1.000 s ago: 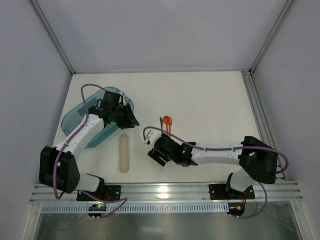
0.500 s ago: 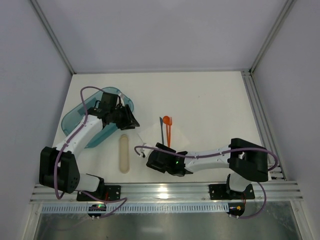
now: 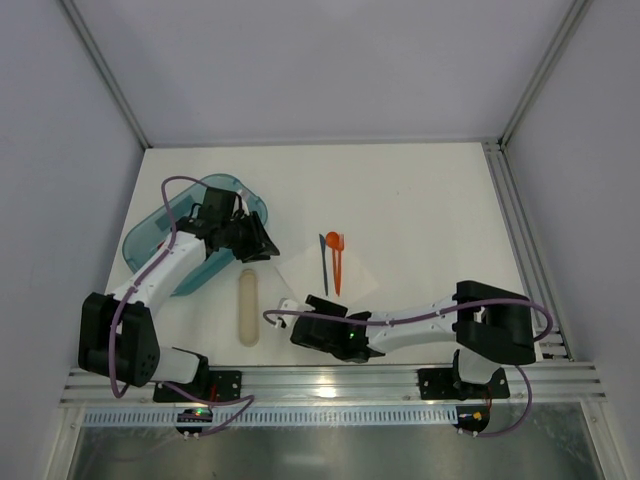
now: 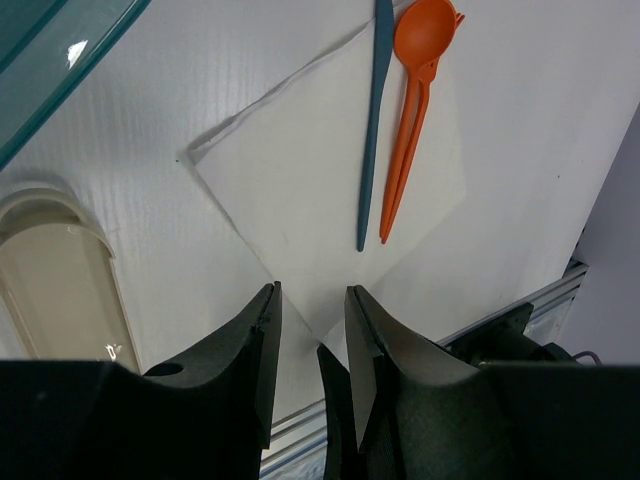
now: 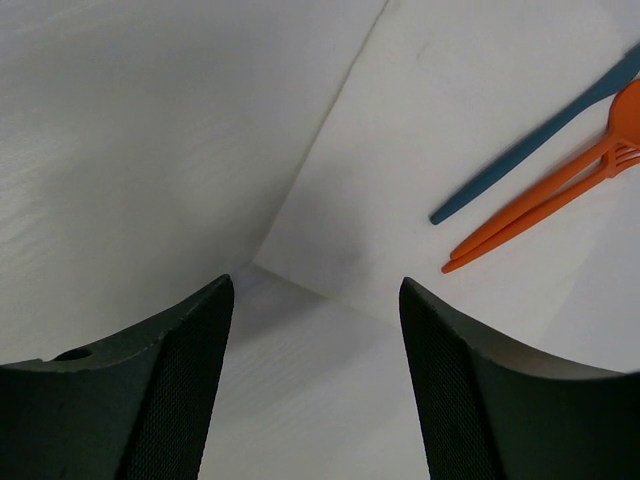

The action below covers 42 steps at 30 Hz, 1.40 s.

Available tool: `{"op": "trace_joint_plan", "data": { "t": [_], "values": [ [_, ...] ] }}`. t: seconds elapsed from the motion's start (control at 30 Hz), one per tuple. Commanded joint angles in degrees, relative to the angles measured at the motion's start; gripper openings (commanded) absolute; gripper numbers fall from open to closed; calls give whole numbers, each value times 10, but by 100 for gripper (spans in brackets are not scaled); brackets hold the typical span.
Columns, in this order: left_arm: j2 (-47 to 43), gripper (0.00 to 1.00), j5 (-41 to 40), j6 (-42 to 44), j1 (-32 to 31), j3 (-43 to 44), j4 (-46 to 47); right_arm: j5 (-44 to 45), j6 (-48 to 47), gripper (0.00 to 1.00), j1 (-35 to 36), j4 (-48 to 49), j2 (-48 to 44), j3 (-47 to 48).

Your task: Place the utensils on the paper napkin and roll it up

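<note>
The white paper napkin (image 3: pixel 325 278) (image 4: pixel 320 190) (image 5: pixel 420 150) lies flat as a diamond. On it rest the utensils: a slim blue one (image 3: pixel 323 258) (image 4: pixel 372 130) (image 5: pixel 530 140) and an orange spoon and fork (image 3: pixel 335 262) (image 4: pixel 412 110) (image 5: pixel 545 205), side by side. My right gripper (image 3: pixel 310 322) (image 5: pixel 315 290) is open just short of the napkin's near corner, with nothing between its fingers. My left gripper (image 3: pixel 265 248) (image 4: pixel 310 310) hovers by the napkin's left corner, jaws apart with a narrow gap, holding nothing.
A teal plastic tray (image 3: pixel 150 235) (image 4: pixel 50 60) sits at the far left beside the left arm. A beige oblong piece (image 3: pixel 247 308) (image 4: pixel 50 270) lies between the arms' bases. The metal rail (image 3: pixel 330 385) runs along the near edge.
My right gripper drew back slightly toward the near edge, uncovering the utensils and the napkin, and its jaws narrowed a little. The left gripper barely moved.
</note>
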Motion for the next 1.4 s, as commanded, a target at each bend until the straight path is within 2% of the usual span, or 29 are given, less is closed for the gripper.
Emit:
{"op": "trace_joint_plan", "data": {
  "t": [0.0, 0.07, 0.27, 0.37, 0.47, 0.57, 0.6, 0.7, 0.93, 1.37],
  "values": [
    [-2, 36, 4, 2, 2, 12, 12, 22, -11, 69, 9, 28, 16, 2],
    [4, 36, 1, 4, 2, 17, 9, 31, -15, 68, 10, 40, 21, 4],
    [8, 36, -1, 3, 3, 22, 12, 68, -32, 56, 10, 56, 45, 6],
    [15, 36, -6, 8, 2, 23, 9, 73, -36, 43, 10, 67, 44, 5],
    [22, 36, -11, 8, 3, 22, 9, 70, -44, 26, 10, 85, 31, 0],
    [26, 35, -14, 5, 3, 22, 9, 67, -52, 17, 10, 88, 25, 4],
    [26, 35, -15, 4, 3, 22, 11, 64, -53, 10, 10, 88, 24, 5],
    [24, 35, -27, 3, 2, 22, 6, 60, -57, 4, 6, 90, 13, 5],
    [16, 32, -25, -5, 0, -8, 25, 63, -73, 4, -19, 104, -1, 5],
    [3, 27, -49, -28, -67, -59, 56, 15, -103, 4, -80, 124, -33, -3]
  ]
}}
